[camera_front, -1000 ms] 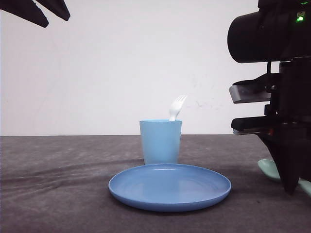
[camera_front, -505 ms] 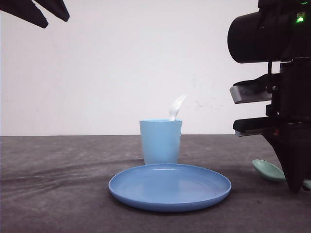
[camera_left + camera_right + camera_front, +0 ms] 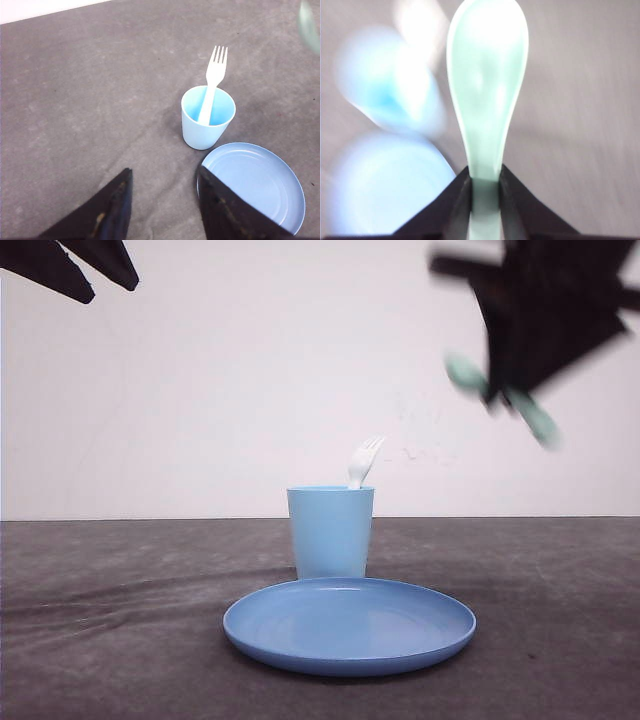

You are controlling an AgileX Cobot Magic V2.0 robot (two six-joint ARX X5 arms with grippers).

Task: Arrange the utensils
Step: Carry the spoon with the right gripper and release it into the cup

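Low front view, wrist views above, sharing cup (image 3: 331, 531)

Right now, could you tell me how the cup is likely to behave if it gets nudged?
The cup looks like thin plastic, so probably light and easy to slide. The fork leans on its rim and sticks out well above it, so it may tip. The plate in front might block it.

The pale mint-green plastic spoon (image 3: 487, 95) looks smooth and glossy, with soft highlights across its bowl. The white plastic fork (image 3: 213, 80) has a smooth, satin finish. The light blue plastic cup (image 3: 331, 532) appears smooth and matt, while the round blue plastic plate (image 3: 349, 625) carries a faint sheen. The dark grey table (image 3: 90, 100) looks like matt, slightly rough, creased cloth.
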